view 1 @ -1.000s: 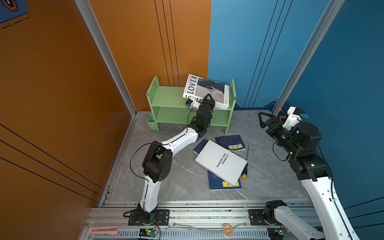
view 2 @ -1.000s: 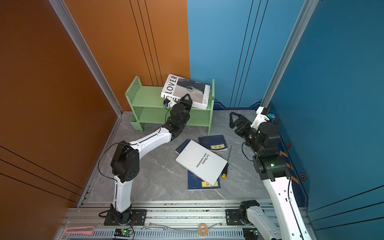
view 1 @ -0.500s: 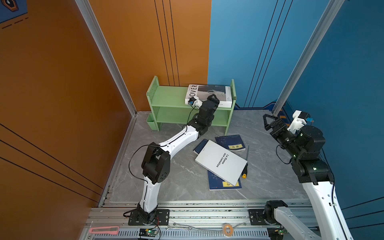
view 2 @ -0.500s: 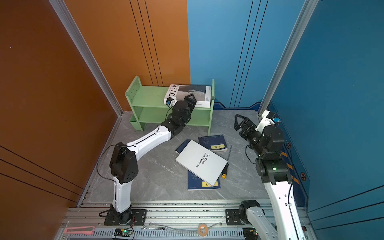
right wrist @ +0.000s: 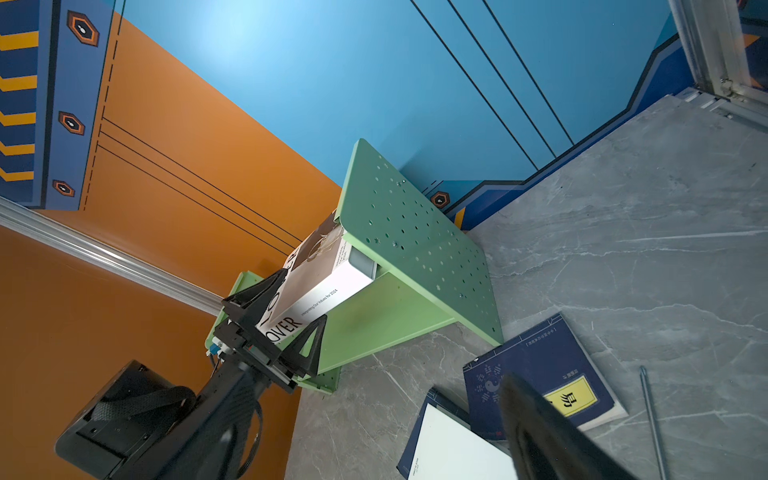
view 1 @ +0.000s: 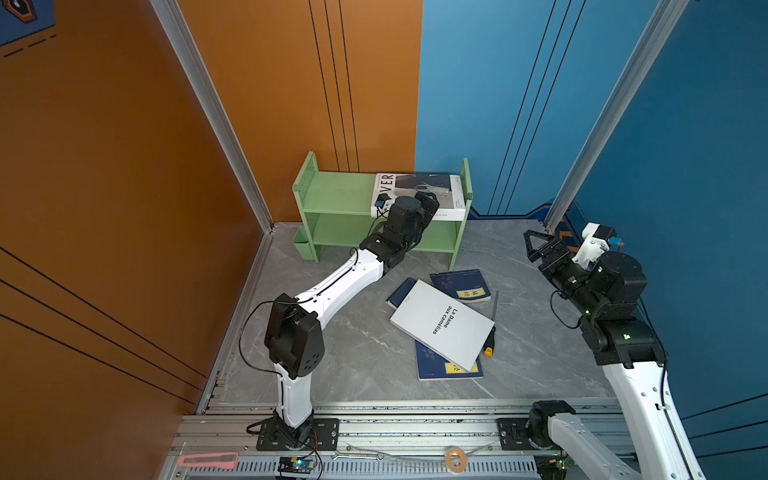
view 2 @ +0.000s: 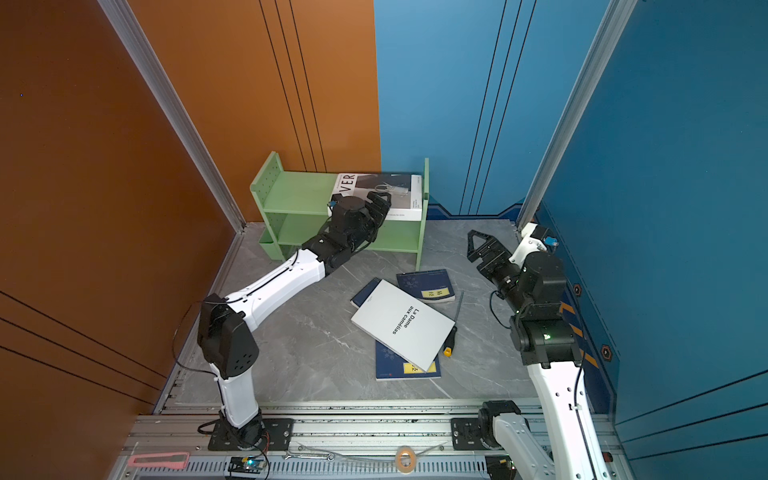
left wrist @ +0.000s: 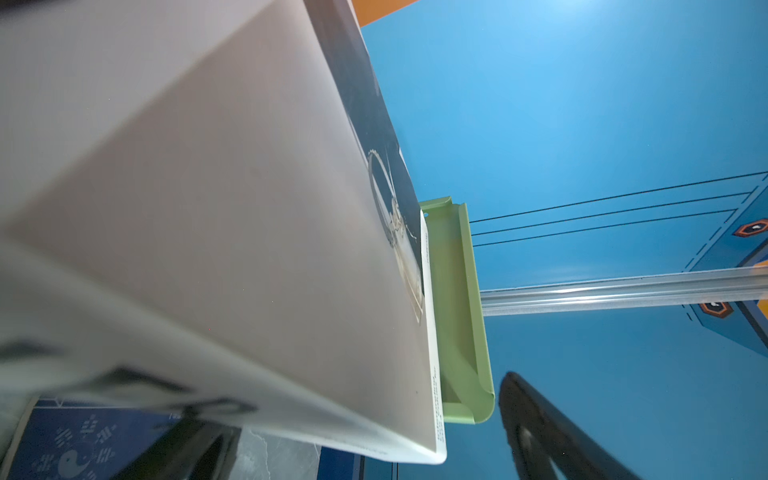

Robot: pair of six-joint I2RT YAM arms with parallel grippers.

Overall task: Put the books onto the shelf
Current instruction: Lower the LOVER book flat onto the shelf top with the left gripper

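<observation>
A thick white and grey book point(view 1: 432, 193) point(view 2: 395, 191) lies flat at the right end of the green shelf's point(view 1: 332, 195) point(view 2: 291, 195) top tier, against its side panel. My left gripper point(view 1: 426, 205) point(right wrist: 291, 311) is open, its jaws above and below the book's front edge; one finger point(left wrist: 536, 428) stands off the cover. On the floor a white book point(view 1: 442, 324) point(view 2: 401, 322) lies across three blue books point(view 1: 459, 282) point(right wrist: 536, 365). My right gripper point(view 1: 538, 245) point(view 2: 482, 247) hangs open and empty at the right, apart from the books.
A screwdriver point(view 1: 492, 328) lies beside the floor books on their right. A small green bin point(view 1: 301, 245) hangs at the shelf's lower left. Orange and blue walls close in behind. The front rail holds a pink tool point(view 1: 208, 459) and a tape roll point(view 1: 455, 457).
The thick book went from tilted above the shelf to lying flat on the top tier, and my left gripper opened off it. My right arm hardly moved.
</observation>
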